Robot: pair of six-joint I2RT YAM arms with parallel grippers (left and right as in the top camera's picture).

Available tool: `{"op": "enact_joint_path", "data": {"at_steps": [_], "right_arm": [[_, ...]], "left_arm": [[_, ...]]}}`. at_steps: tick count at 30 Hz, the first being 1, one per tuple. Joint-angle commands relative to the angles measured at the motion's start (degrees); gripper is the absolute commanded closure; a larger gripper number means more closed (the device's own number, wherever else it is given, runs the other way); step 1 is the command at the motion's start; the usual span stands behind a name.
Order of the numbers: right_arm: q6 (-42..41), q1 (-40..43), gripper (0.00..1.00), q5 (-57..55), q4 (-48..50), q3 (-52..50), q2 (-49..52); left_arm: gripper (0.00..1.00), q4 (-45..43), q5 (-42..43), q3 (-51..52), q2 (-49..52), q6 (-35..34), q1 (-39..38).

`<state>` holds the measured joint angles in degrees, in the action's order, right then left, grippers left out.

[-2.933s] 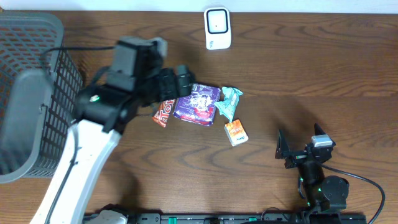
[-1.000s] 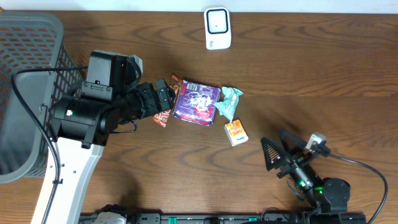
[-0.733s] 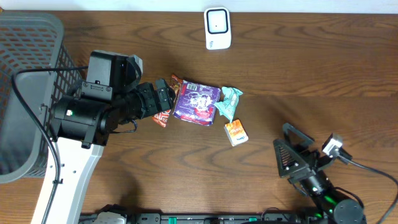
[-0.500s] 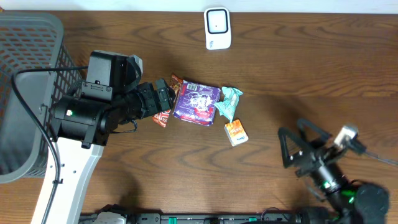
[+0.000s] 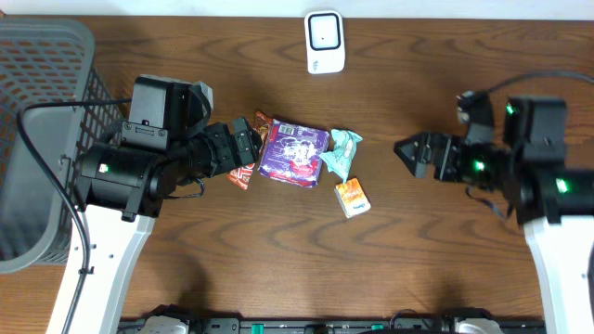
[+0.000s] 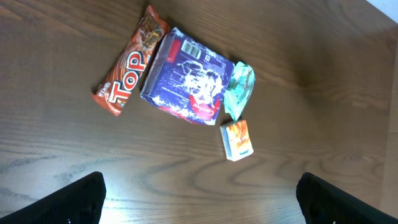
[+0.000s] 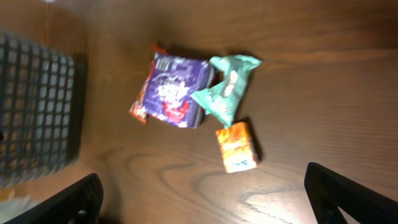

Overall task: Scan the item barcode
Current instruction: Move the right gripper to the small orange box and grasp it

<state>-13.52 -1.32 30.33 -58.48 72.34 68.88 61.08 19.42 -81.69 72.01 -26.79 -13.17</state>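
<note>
Since the earlier overhead frames our right gripper (image 5: 413, 153) has swung from the near table edge to hang right of the purple foil packet (image 5: 295, 153), facing it. Our left gripper (image 5: 243, 147) has shifted slightly and is now still. It sits just left of that packet, over the orange-brown chocolate bar (image 5: 243, 174). Both stand spread wide, holding nothing. The grey plastic mesh basket (image 5: 56, 83) is far left of the packet, with our left arm crossing part of it. The goods all lie outside it on the brown wooden table (image 5: 418, 93). A crumpled teal wrapper (image 5: 342, 153) touches the packet's right side, and a small orange carton (image 5: 352, 198) lies just past the wrapper. The white box-shaped scanner (image 5: 325, 42) stands well behind the packet, with bare wood between.

From the left wrist we see the packet lying flat with the bar against its side and a barcode (image 6: 196, 50) near one edge. Our fingertips (image 6: 81, 199) sit wide apart at the lower corners.

The right wrist view is blurred: packet, wrapper and carton cluster together, the basket beyond them.
</note>
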Motion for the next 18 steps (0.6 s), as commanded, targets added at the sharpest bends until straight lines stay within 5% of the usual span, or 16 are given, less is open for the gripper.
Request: {"op": "enact_joint_path", "data": {"at_steps": [1,4,13,18], "right_arm": [[3.6,-0.7,0.06,9.6,-0.2,1.7,5.5],[9.2,-4.2,0.32,8.7,-1.9,1.7,9.9],[0.7,-24.5,0.34,-27.5,-5.3,1.5,22.6],[-7.7,-32.6,0.5,-39.6,-3.7,1.5,29.7]], "left_arm": [[0.02,0.0,0.4,-0.7,0.2,0.3,0.2],[0.02,0.0,0.4,-0.7,0.2,0.3,0.2],[0.02,0.0,0.5,-0.7,0.2,0.3,0.2],[0.02,0.0,0.4,-0.7,0.2,0.3,0.2]]}}
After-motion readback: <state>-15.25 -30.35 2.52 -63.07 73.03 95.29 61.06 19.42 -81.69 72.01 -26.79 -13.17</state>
